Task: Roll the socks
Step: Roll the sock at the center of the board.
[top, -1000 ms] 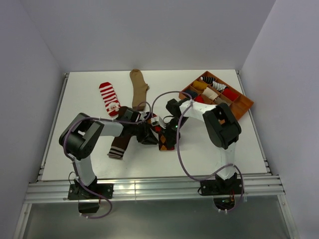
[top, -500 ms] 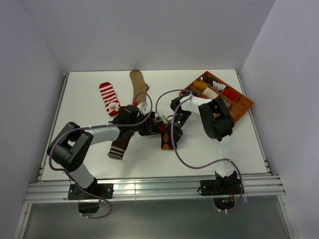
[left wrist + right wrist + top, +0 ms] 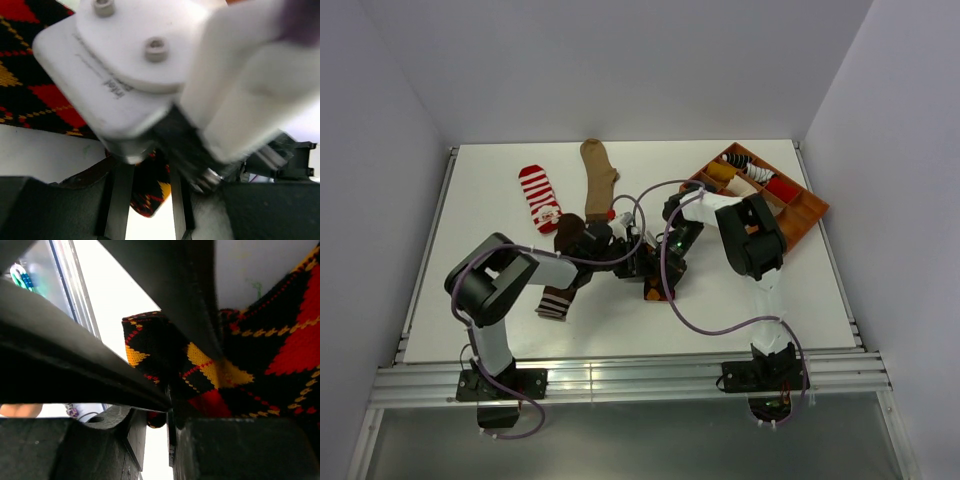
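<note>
**Overhead view**
- Argyle sock [image 3: 654, 289]: on the table [image 3: 770, 300], bunched short and mostly covered by the two grippers meeting over it. Evidently the piece being rolled.
- Left gripper [image 3: 640, 264]: at the argyle sock's left edge, its arm lying low across the brown sock [image 3: 556, 296].
- Right gripper [image 3: 666, 258]: at the argyle sock's far-right edge, reaching in from the tray side.
- Tan sock [image 3: 598, 180] and striped sock [image 3: 540, 198]: flat, side by side, beyond the argyle sock and to its left. They appeared to be waiting their turn.
- Tray [image 3: 812, 212]: far right of the argyle sock, with rolled socks sitting in its compartments. Probably where finished rolls go.

**Left wrist view**
- Left gripper [image 3: 150, 202]: fingers partly spread, with a fold of the argyle sock [image 3: 30, 85] lying between them. Whether they pressed on the fold could not be told.
- Camera housing [image 3: 125, 75]: the right wrist's white unit, blurred and filling the view just above the argyle sock. It showed how tightly the two grippers crowded the same fold.

**Right wrist view**
- Right gripper [image 3: 169, 440]: fingers pressed almost together, pinching an edge of the argyle sock [image 3: 200, 365]. The fabric rose from the nip in a doubled fold. This grip probably anchored the roll so the fold would not spring open while the left gripper took a new hold.
</note>
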`<state>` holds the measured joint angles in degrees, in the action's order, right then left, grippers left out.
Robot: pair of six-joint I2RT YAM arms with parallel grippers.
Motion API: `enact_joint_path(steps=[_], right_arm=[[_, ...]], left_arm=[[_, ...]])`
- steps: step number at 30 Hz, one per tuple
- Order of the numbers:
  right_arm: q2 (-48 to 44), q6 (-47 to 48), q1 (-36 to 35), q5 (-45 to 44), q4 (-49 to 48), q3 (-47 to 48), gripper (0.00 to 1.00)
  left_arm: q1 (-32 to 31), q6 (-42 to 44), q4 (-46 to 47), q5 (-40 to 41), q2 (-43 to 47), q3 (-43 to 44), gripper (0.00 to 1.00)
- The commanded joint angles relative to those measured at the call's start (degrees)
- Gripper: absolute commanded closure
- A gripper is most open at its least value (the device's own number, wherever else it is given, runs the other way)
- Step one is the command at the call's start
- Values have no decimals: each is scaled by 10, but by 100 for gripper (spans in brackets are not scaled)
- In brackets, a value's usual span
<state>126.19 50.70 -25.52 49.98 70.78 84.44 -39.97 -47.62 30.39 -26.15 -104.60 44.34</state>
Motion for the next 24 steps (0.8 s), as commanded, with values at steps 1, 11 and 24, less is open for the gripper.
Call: enact_joint_path(steps=[1, 11, 24], right_arm=[[12, 16, 4, -2, 10, 16, 81], [33, 13, 16, 15, 51, 33, 81], [49, -70, 38, -46, 16, 60, 82]], left_arm=[[-7, -26, 103, -15, -23, -10, 61], [-36, -30, -38, 94, -43, 21, 63], [-37, -26, -55, 116, -4, -22, 65]])
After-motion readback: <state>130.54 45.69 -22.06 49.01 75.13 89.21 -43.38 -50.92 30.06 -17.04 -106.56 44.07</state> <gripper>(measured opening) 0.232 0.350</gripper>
